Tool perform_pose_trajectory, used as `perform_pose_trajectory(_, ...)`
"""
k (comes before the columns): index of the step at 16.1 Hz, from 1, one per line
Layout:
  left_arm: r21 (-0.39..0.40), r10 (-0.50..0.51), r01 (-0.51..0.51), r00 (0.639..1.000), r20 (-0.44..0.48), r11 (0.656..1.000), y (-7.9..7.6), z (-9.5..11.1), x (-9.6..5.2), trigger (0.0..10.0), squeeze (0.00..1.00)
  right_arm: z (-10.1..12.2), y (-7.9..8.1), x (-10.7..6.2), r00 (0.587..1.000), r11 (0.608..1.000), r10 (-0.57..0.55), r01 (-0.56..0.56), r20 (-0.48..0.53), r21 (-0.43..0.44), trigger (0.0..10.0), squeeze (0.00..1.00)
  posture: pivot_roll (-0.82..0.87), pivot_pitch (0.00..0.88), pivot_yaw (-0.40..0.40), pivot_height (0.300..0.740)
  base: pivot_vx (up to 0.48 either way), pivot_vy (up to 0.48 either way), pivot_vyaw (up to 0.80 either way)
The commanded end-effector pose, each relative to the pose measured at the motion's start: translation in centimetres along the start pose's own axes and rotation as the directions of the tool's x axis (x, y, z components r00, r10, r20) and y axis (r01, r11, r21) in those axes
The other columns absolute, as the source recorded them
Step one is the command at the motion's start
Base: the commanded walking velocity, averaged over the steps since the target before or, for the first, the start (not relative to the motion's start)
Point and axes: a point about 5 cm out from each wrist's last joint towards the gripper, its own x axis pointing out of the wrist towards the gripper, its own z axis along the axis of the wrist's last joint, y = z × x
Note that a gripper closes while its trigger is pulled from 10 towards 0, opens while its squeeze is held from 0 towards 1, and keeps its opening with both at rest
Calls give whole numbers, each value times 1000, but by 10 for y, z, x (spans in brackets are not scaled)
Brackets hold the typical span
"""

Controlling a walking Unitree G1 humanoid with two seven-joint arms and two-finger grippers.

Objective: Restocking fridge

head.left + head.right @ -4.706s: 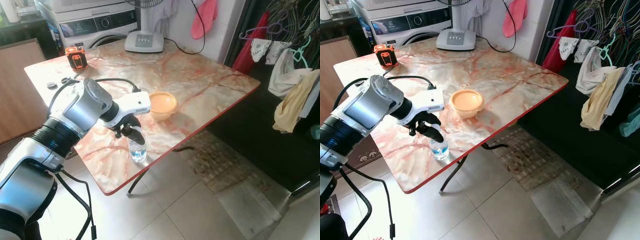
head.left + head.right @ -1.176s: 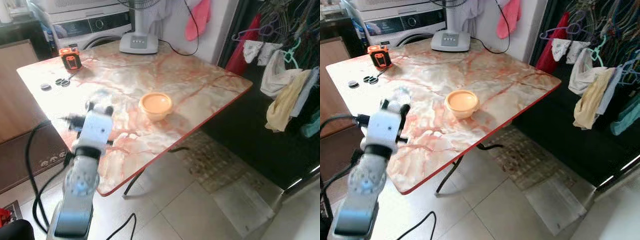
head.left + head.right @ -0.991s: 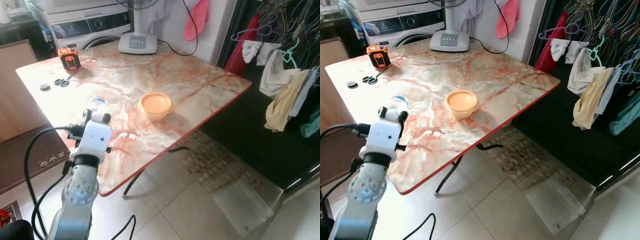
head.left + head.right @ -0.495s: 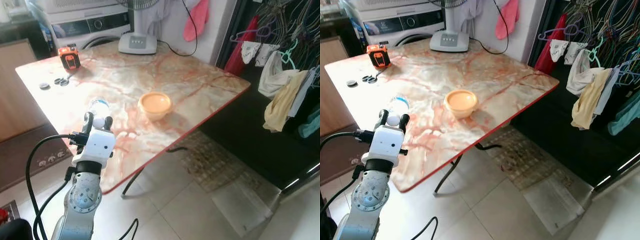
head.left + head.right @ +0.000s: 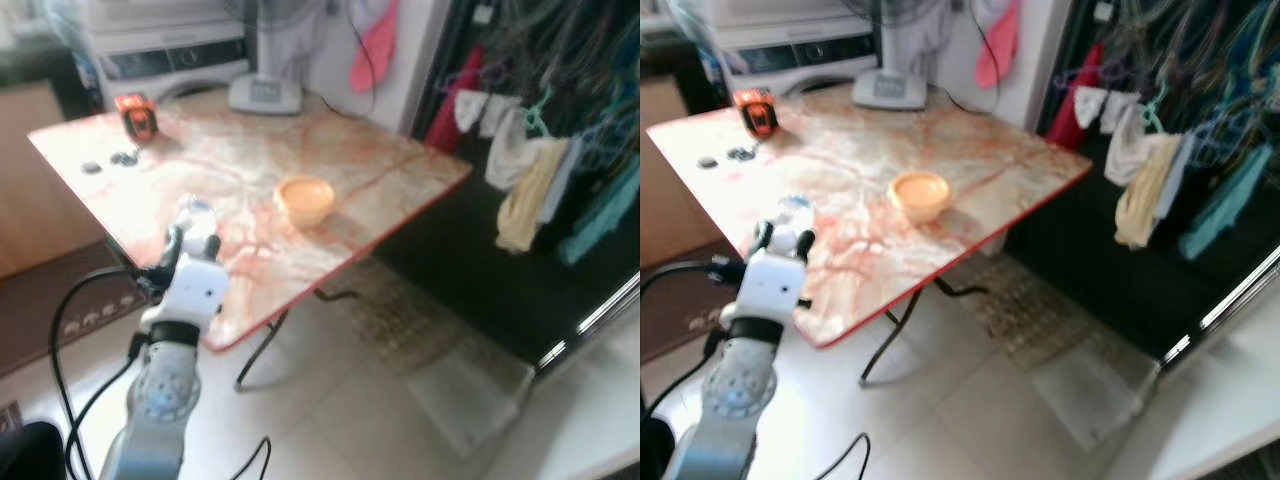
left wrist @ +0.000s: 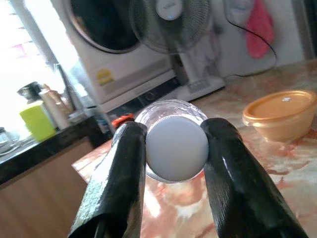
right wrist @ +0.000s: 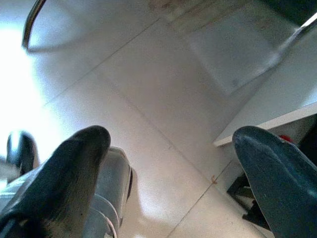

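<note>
— So where is the water bottle (image 6: 174, 141)?

— Clamped in the left gripper (image 6: 174, 163). From the left wrist, the two black fingers (image 6: 121, 171) press on either side of the neck, and the white cap faces the camera with the clear shoulder ringed behind it. In the head views the gripper is raised at the near corner of the marble-patterned surface (image 5: 250, 170), with the bottle lifted at the tips of the fingers and not standing on the surface.

— What else sits on that surface?

— An orange lidded bowl (image 5: 305, 198) near the middle, at about two o'clock from the gripper and well apart from it. An orange-and-black tape measure (image 5: 135, 114) is at the far left corner, with some small dark round things (image 5: 108, 162) near it; the head views are too blurred to say what they are. A fan base (image 5: 264, 94) stands at the far edge, at twelve o'clock, and a washing machine (image 5: 170, 55) is behind the surface.

— And the right gripper?

— The right gripper (image 7: 168, 168) hangs over pale floor tiles (image 7: 148, 84), its fingers spread wide with nothing between them.

— Anything to the right?

— Clothes on hangers (image 5: 1150, 170), at three o'clock, and a mat (image 5: 1040, 300) on the floor below the surface's right edge.
</note>
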Motion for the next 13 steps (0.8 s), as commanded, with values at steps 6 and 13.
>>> perform_pose_trajectory(6,-15,-16,16,1000,-6,1000,-4,-3,-1,10000,0,-11,-5,-4,998,1000,-9,9,-59,-7,10000,0,41,11,-75,740,-324,0,0)
perform_pose_trajectory(13,-31,-39,38,999,-38,999,-9,-10,1,10000,0,-7,-5,-2,999,1000,-6,6,-53,-9,10000,0,45,10,-80,740,-227,0,0)
